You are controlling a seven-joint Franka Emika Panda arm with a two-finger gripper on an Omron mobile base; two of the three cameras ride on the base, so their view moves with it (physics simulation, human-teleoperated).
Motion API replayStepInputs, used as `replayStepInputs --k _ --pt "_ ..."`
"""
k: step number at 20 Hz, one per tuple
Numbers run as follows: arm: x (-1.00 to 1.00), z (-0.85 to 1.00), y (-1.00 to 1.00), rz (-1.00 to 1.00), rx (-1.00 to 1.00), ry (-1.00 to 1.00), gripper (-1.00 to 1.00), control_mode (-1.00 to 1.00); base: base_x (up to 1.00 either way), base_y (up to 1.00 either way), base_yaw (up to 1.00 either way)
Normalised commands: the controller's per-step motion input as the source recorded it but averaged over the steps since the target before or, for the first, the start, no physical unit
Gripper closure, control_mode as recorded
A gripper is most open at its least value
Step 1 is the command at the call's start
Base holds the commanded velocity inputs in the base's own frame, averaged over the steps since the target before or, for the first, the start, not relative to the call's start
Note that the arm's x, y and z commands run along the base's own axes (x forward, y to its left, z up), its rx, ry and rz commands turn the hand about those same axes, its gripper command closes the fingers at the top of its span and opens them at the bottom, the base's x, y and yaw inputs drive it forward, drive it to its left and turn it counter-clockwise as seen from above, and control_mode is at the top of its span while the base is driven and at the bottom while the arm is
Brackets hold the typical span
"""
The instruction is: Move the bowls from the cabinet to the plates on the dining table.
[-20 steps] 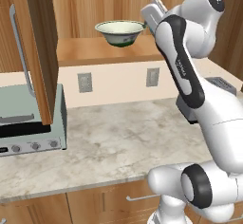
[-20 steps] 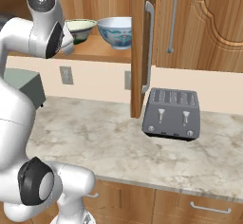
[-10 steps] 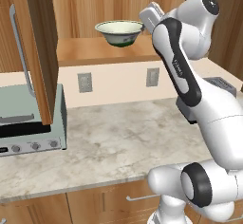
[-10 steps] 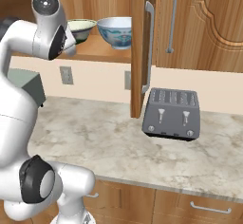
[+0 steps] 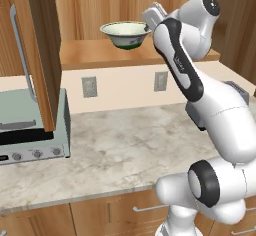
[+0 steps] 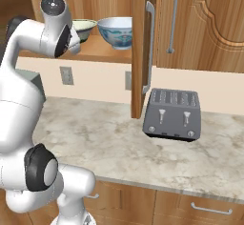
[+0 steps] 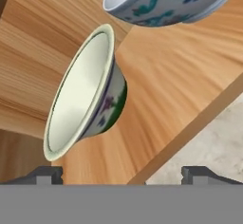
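The cabinet (image 5: 100, 55) stands open over the counter. On its shelf sit two bowls: a cream-white one with a green band (image 5: 127, 33) (image 6: 86, 28) (image 7: 85, 95) and a white one with a blue-teal pattern (image 6: 116, 30) (image 7: 166, 0) to its right. My gripper (image 7: 121, 175) is open at the shelf's front edge, facing the green-banded bowl from a short way off, with nothing between its fingertips (image 7: 45, 174). In the left base view my hand (image 5: 153, 14) hangs just right of that bowl. The plates and the dining table are out of view.
The left cabinet door (image 5: 37, 55) and the right one (image 6: 143, 47) hang open over the marble counter (image 5: 125, 150). A grey toaster oven (image 5: 30, 130) stands at the left, and a dark toaster (image 6: 173, 114) under the right door.
My hand has edged slightly left toward the green-banded bowl. The bowls and doors have not moved, and the jaws stay open.
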Motion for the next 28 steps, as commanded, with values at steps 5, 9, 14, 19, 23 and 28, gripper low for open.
replayStepInputs --k 5,9,14,19,23,28 --pt "0.32 0.0 0.03 0.0 0.0 0.0 -1.0 -1.0 0.0 0.0 0.0" --pt "0.34 -0.01 0.09 0.0 0.0 0.0 -1.0 -1.0 0.0 0.0 0.0" --pt "0.35 -0.06 0.1 0.0 0.0 0.0 -1.0 -1.0 0.0 0.0 0.0" --pt "0.3 -0.03 0.1 0.0 0.0 0.0 -1.0 -1.0 0.0 0.0 0.0" --pt "0.14 0.0 0.02 0.0 0.0 0.0 -1.0 -1.0 0.0 0.0 0.0" --pt "0.27 0.0 0.0 0.0 0.0 0.01 -1.0 -1.0 0.0 0.0 0.0"
